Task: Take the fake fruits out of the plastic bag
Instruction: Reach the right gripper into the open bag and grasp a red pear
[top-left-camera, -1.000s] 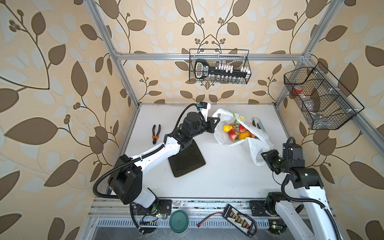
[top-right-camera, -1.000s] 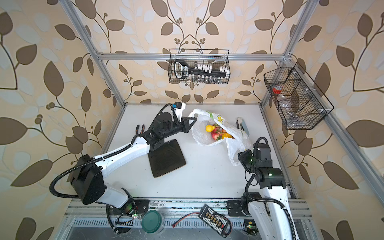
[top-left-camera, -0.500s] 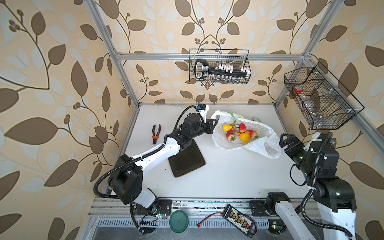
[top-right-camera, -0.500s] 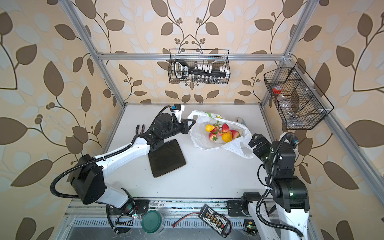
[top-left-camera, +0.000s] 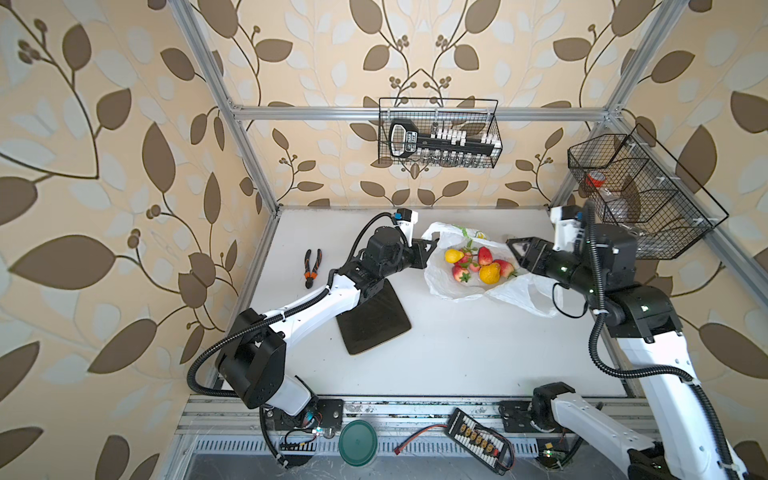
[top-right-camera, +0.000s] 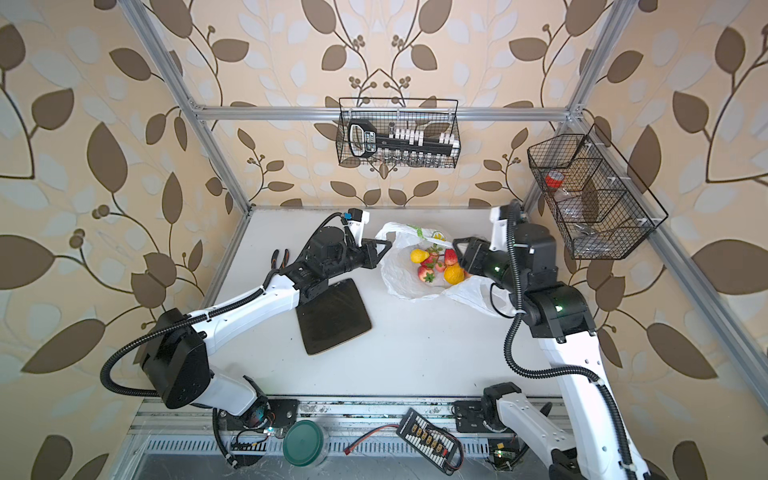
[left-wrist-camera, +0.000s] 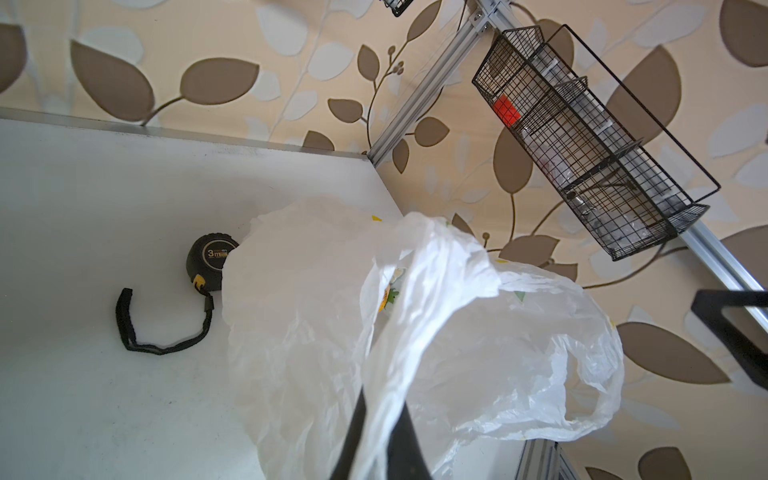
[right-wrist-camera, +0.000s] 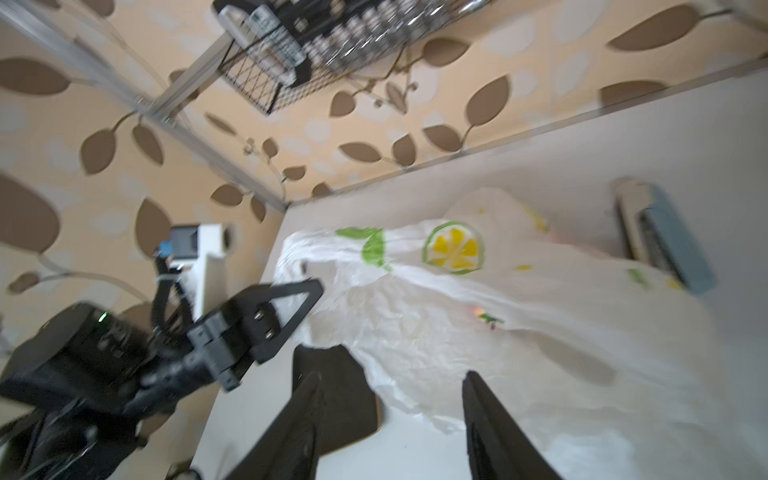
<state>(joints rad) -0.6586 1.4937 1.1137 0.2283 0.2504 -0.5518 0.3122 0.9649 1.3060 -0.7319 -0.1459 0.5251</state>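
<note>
The fake fruits (top-left-camera: 478, 266) lie heaped inside the plastic bag (top-left-camera: 446, 286), far on the table (top-left-camera: 457, 357), right of centre. The left gripper (top-left-camera: 432, 247) is clenched on the bag's left rim, presumably propping the mouth open. The right gripper (top-left-camera: 516, 254) hovers at the right rim, jaws parted and empty, apparently poised to reach in.
</note>
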